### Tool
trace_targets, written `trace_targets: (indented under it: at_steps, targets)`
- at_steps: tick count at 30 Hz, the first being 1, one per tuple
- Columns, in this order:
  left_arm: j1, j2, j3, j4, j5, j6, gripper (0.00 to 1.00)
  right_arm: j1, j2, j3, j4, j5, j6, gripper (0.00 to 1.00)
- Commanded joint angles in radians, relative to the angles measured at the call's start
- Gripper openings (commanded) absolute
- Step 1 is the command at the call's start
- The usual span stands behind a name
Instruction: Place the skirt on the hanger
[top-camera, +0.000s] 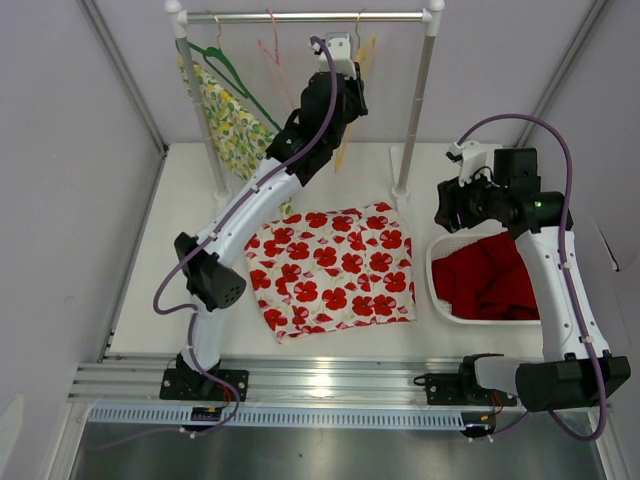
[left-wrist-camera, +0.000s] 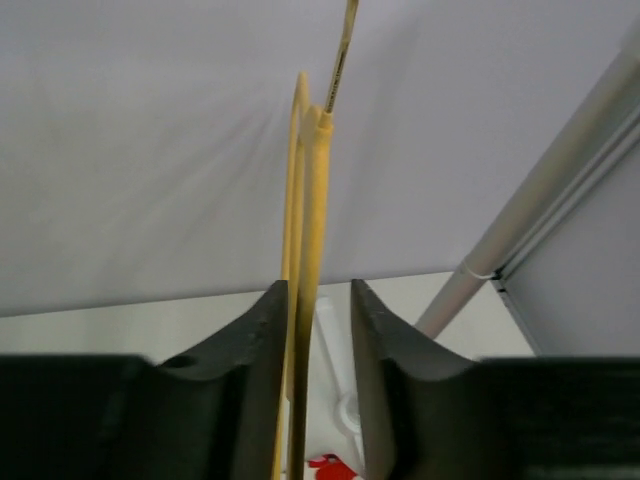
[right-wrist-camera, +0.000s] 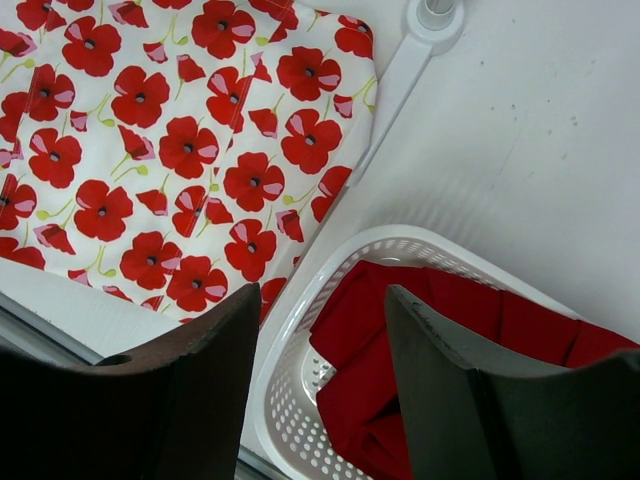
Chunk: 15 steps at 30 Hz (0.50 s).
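The white skirt with red poppies (top-camera: 330, 270) lies flat on the table in front of the rack; it also shows in the right wrist view (right-wrist-camera: 150, 130). The yellow hanger (top-camera: 367, 55) hangs from the rack rail (top-camera: 300, 17). My left gripper (top-camera: 345, 85) is raised at the hanger. In the left wrist view the hanger (left-wrist-camera: 315, 200) runs between the jaws of the left gripper (left-wrist-camera: 318, 290), against the left finger, with a gap to the right finger. My right gripper (top-camera: 448, 215) is open and empty above the basket's far-left corner.
A white basket (top-camera: 435, 270) with red cloth (top-camera: 495, 280) stands right of the skirt. A green hanger with a yellow floral garment (top-camera: 232, 125) and a pink hanger (top-camera: 275, 50) hang on the rail. A rack post base (right-wrist-camera: 435, 15) stands by the skirt's corner.
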Motion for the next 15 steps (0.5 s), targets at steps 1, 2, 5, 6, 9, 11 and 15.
trace_targets:
  at_steps: [1,2,5,6,9,11,15]
  targets:
    - [0.005,-0.011,0.052,0.021,0.051,-0.015,0.26,-0.009,-0.023,0.019,0.013,-0.017,-0.014,0.58]
    - [0.006,-0.019,0.052,0.024,0.051,-0.011,0.18,-0.01,-0.024,0.018,0.016,-0.018,-0.014,0.57]
    - [0.004,-0.031,0.053,0.033,0.054,0.006,0.06,-0.015,-0.024,0.011,0.022,-0.021,-0.015,0.56]
    - [0.004,-0.034,0.053,0.038,0.057,0.011,0.04,-0.018,-0.024,0.011,0.022,-0.023,-0.014,0.56]
    - [0.004,-0.043,0.061,0.042,0.053,0.029,0.0,-0.019,-0.02,0.013,0.023,-0.027,-0.017,0.56]
    - [0.004,-0.048,0.061,0.048,0.056,0.037,0.0,-0.021,-0.018,0.014,0.025,-0.029,-0.017,0.56]
    - [0.003,-0.069,0.053,0.065,0.063,0.04,0.0,-0.022,-0.015,0.018,0.025,-0.026,-0.02,0.56]
